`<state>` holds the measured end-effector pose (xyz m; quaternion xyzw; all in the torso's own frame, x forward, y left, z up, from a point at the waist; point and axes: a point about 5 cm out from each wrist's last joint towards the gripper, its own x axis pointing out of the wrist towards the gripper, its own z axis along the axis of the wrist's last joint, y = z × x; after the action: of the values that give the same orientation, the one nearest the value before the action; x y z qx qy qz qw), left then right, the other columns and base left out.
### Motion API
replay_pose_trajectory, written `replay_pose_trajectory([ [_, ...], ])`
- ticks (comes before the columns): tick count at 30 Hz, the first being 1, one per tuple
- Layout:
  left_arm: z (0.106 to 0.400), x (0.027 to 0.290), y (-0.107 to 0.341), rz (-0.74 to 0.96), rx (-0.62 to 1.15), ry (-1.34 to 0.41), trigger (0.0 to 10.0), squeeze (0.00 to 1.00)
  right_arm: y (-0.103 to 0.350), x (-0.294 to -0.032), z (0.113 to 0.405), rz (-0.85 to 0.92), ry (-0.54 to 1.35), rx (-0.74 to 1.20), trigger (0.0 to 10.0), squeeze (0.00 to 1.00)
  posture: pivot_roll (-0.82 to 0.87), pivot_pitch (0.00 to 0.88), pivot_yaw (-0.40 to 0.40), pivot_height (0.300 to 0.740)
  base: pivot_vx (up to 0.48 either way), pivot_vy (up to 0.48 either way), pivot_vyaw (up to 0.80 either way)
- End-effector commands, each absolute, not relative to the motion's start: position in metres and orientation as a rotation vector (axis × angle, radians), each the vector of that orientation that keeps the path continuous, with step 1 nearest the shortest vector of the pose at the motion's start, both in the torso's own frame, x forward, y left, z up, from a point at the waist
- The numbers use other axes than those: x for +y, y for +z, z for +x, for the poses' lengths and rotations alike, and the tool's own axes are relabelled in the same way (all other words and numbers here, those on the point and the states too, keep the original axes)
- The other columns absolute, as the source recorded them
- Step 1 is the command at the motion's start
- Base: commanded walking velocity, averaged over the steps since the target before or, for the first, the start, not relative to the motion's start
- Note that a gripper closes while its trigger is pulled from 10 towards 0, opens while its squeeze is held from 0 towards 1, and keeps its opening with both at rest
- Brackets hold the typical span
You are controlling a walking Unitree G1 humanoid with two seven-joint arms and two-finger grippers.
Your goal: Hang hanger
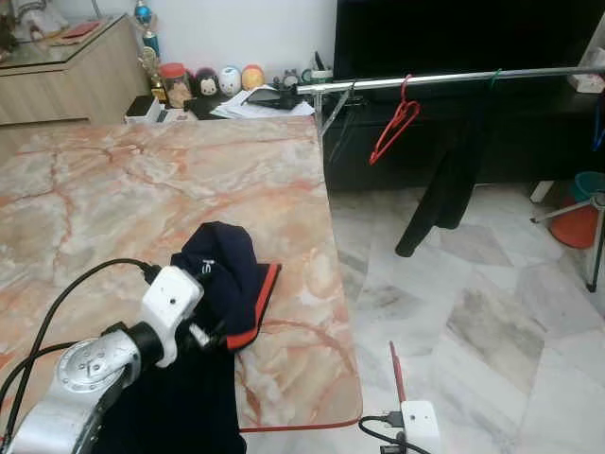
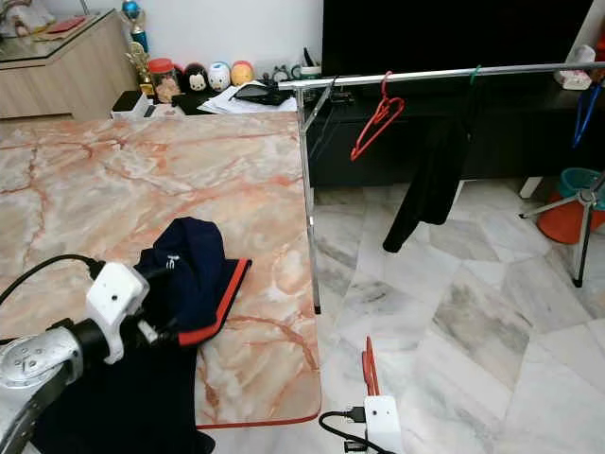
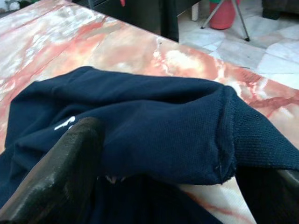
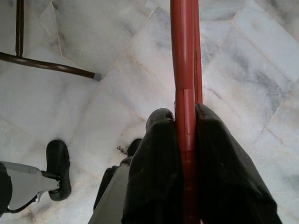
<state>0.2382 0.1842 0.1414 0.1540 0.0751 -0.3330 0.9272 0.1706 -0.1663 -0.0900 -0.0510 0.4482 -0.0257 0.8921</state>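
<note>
My right gripper (image 4: 186, 116) is shut on the bar of a red hanger (image 4: 184, 56), held low over the marble floor off the table's near right corner; the hanger's tip (image 1: 397, 371) rises above the white wrist camera. A silver clothes rail (image 1: 444, 79) runs across the back right, carrying another red hanger (image 1: 395, 123) and a hanging dark garment (image 1: 452, 180). My left gripper (image 3: 182, 154) is open above the marble table (image 1: 142, 180), its fingers (image 3: 70, 168) spread around a fold of a crumpled navy garment with orange trim (image 1: 227, 274).
The table's right edge (image 1: 336, 274) borders open marble floor (image 1: 473, 312). Toys and papers (image 1: 232, 80) line the table's far end beside a wooden cabinet (image 1: 66, 76). A black TV stand (image 1: 529, 132), an orange bucket (image 1: 579, 213) and a stand's leg (image 1: 596, 236) sit at far right.
</note>
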Motion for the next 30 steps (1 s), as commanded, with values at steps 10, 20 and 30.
replay_pose_trajectory([
  [10, 0.245, 0.197, 0.126, 0.318, 0.125, -0.392, 10.0, 1.0, -0.088, -0.162, 0.175, -0.103, -0.048, 0.916, 10.0, 0.0, 0.05, 0.019, 0.042, 0.74, 0.0, 0.0, 0.0],
  [20, 0.224, 0.212, 0.124, 0.244, 0.063, -0.227, 10.0, 1.0, -0.088, -0.166, 0.175, -0.102, -0.055, 0.915, 10.0, 0.0, 0.06, 0.014, 0.043, 0.74, 0.0, 0.0, 0.0],
  [30, 0.183, 0.215, 0.116, 0.213, 0.097, -0.239, 10.0, 0.53, -0.088, -0.169, 0.175, -0.111, -0.047, 0.921, 10.0, 0.0, 0.07, 0.014, 0.031, 0.74, 0.0, 0.0, 0.0],
])
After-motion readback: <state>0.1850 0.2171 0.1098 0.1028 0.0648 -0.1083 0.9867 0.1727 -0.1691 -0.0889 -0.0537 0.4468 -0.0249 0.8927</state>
